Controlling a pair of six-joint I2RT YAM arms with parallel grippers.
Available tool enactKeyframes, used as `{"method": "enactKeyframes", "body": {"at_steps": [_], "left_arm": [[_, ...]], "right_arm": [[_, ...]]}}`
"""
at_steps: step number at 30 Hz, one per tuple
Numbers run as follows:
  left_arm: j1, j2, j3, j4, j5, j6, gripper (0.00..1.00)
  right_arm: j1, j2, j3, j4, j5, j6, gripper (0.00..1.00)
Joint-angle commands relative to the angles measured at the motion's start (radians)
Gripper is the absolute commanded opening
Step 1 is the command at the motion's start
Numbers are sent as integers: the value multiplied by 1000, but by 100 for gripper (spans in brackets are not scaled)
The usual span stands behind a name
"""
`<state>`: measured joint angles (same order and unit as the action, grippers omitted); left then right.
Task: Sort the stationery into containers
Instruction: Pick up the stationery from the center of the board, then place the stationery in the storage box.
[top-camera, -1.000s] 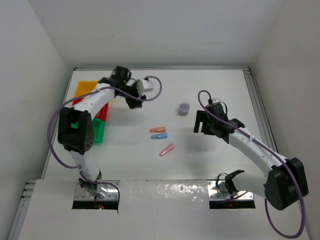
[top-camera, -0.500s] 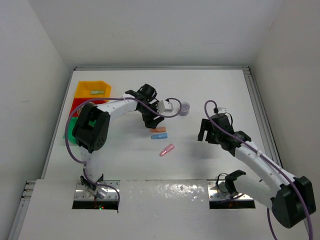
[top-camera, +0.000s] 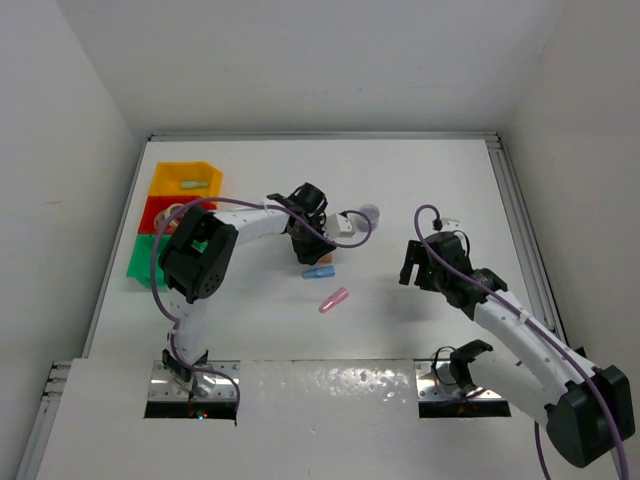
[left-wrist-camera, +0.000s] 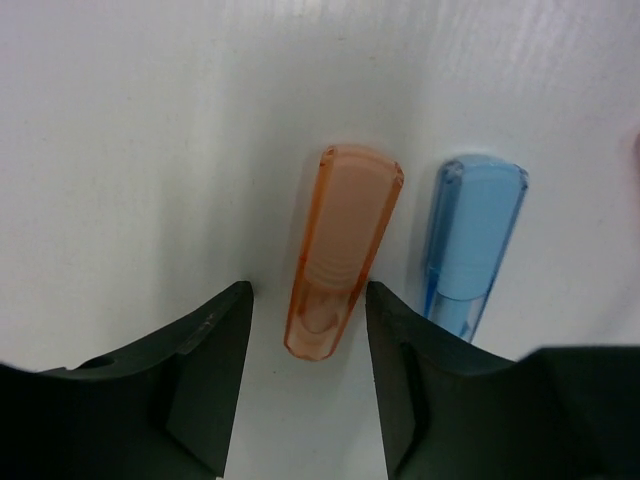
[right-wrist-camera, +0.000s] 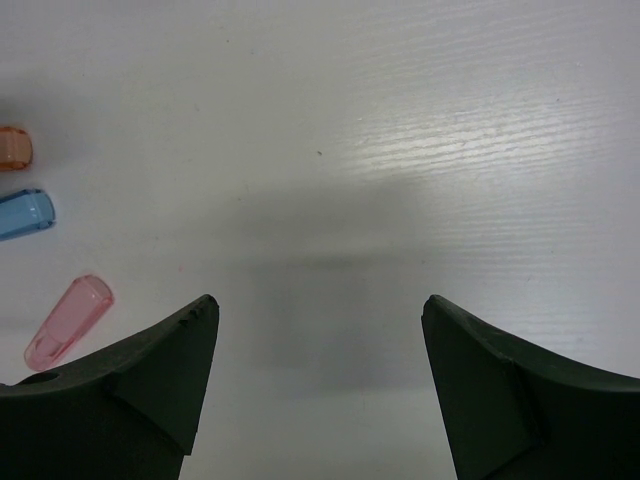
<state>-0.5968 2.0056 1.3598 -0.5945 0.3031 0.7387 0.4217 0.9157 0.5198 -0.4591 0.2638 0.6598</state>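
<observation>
My left gripper (top-camera: 318, 250) is open and low over the table. Its fingers straddle the near end of an orange capsule (left-wrist-camera: 343, 250), which lies flat between the jaws without being gripped (left-wrist-camera: 308, 300). A blue capsule (left-wrist-camera: 472, 245) lies just right of it, also seen from above (top-camera: 318, 272). A pink capsule (top-camera: 334, 299) lies nearer the front. A grey-purple cylinder (top-camera: 369, 214) stands just beyond the left wrist. My right gripper (top-camera: 415, 262) is open and empty over bare table (right-wrist-camera: 315, 305). The yellow bin (top-camera: 207, 170), red bin (top-camera: 152, 205) and green bin (top-camera: 140, 262) stand at the left.
A green capsule (top-camera: 193, 186) lies in the yellow bin. The right wrist view shows the orange (right-wrist-camera: 12, 148), blue (right-wrist-camera: 22, 213) and pink (right-wrist-camera: 68, 320) capsules at its left edge. White walls enclose the table on three sides.
My left arm moved a short way toward the front and came down around the orange capsule. My right arm drew back a little toward the near right.
</observation>
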Motion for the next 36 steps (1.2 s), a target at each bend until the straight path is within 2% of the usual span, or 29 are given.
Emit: {"method": "enactKeyframes", "body": {"at_steps": [1, 4, 7, 9, 11, 17, 23, 26, 27, 30, 31, 33, 34, 36], "left_arm": [[-14, -1, -57, 85, -76, -45, 46], [-23, 18, -82, 104, -140, -38, 45], [-18, 39, -96, 101, -185, -29, 36], [-11, 48, -99, 84, -182, -15, 21], [-1, 53, -93, 64, -157, -19, 0], [66, 55, -13, 19, -82, -90, 0], [259, -17, 180, 10, -12, -411, 0], [354, -70, 275, 1, -70, -519, 0], [377, -80, 306, 2, -131, -550, 0], [497, -145, 303, 41, -260, -776, 0], [556, -154, 294, 42, -271, -903, 0], [597, -185, 254, 62, -269, -1078, 0], [659, -194, 222, 74, -257, -1131, 0], [695, -188, 213, 93, -246, -1246, 0]], "right_arm": [[3, -31, 0, -4, 35, 12, 81], [3, -41, 0, -19, 60, 8, 82], [2, -49, -1, -24, 77, 8, 82], [-1, -52, 0, -20, 80, 8, 82], [-3, -49, 3, -16, 84, 1, 82], [-9, 5, 68, -30, 74, -29, 82], [-12, 9, 83, -24, 78, -23, 82], [-12, 18, 82, -3, 66, -16, 82], [-12, 25, 82, 14, 63, -14, 82], [-14, 61, 94, 33, 54, -6, 82], [-12, 83, 100, 34, 51, -5, 82], [-12, 100, 117, 33, 41, 0, 82], [-14, 110, 120, 39, 40, 0, 82], [-15, 120, 131, 42, 34, -2, 82]]}}
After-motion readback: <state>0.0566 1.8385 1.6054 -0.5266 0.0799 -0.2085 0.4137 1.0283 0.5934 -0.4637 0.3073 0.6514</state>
